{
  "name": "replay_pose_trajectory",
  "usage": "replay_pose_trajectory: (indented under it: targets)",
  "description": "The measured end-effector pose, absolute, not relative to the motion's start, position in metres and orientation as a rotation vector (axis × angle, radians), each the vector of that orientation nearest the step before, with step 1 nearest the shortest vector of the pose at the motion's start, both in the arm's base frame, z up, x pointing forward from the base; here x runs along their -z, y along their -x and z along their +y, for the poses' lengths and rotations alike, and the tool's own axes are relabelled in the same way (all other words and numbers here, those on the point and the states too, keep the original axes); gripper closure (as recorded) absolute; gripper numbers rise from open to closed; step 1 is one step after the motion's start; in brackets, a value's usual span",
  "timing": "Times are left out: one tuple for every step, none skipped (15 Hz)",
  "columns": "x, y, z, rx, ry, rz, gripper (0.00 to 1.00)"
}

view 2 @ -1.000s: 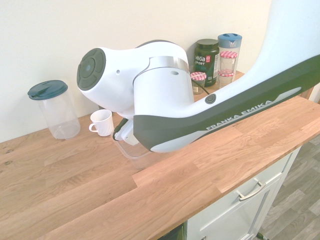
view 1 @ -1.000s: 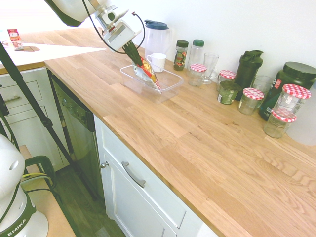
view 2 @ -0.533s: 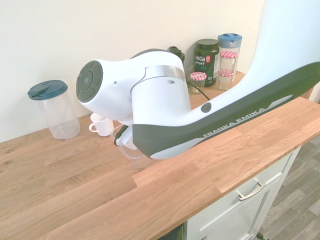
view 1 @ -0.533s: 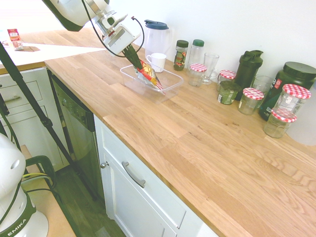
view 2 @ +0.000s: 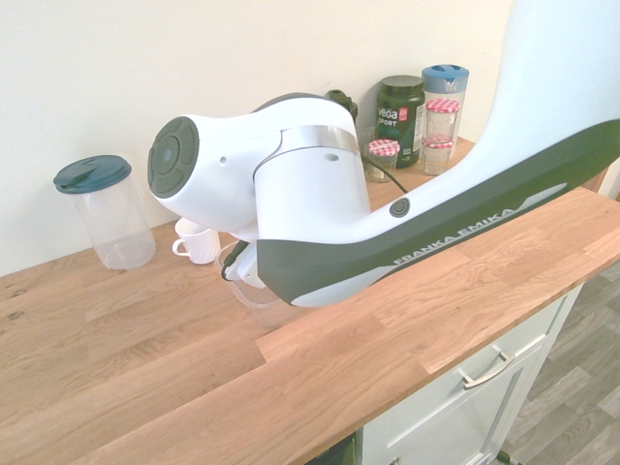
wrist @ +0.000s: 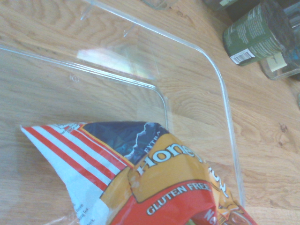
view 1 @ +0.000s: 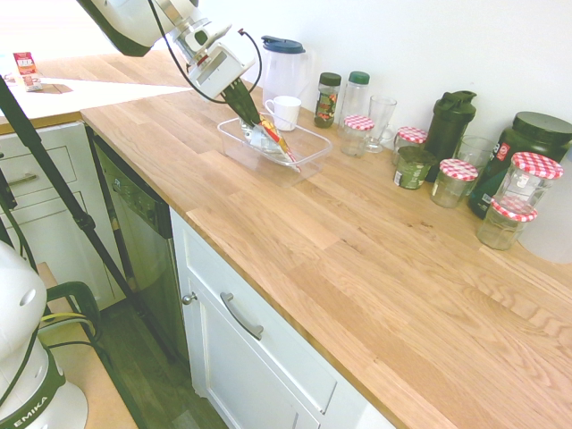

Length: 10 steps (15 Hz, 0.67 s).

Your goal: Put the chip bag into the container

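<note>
Table [view 1: 357,259] in front is bare wood up to the container [view 1: 308,154], a clear tub with the chip bag [view 1: 271,140] lying tilted inside it, lower end on the floor of the tub. Hand [view 1: 248,116] angles down over the tub's far-left rim, fingers closed on the bag's top end. Behind: white mug [view 1: 286,112], then pitcher [view 1: 284,67] at the wall.
</note>
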<state>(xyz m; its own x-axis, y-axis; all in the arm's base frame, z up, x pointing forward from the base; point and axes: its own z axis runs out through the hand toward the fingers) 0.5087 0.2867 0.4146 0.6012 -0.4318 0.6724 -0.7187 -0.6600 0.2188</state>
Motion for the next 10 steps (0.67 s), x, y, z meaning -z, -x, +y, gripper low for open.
replay_pose_trajectory:
  targets:
    - [-0.418, -0.508, 0.287, -0.817, -2.356, -0.917, 0.00]
    - [-0.424, -0.507, 0.287, -0.828, -2.357, -0.922, 0.00]
    - [-0.433, -0.504, 0.287, -0.843, -2.361, -0.932, 0.00]
    - [-0.445, -0.499, 0.287, -0.859, -2.366, -0.945, 0.00]
    - [-0.457, -0.493, 0.286, -0.877, -2.372, -0.960, 0.00]
    - [-0.467, -0.486, 0.283, -0.893, -2.376, -0.973, 0.00]
    - [-0.475, -0.480, 0.278, -0.897, -2.380, -0.993, 0.00]
    - [-0.479, -0.475, 0.270, -0.891, -2.388, -1.018, 0.00]
    - [-0.481, -0.473, 0.260, -0.877, -2.402, -1.046, 0.00]
    - [-0.480, -0.472, 0.247, -0.844, -2.431, -1.084, 0.00]
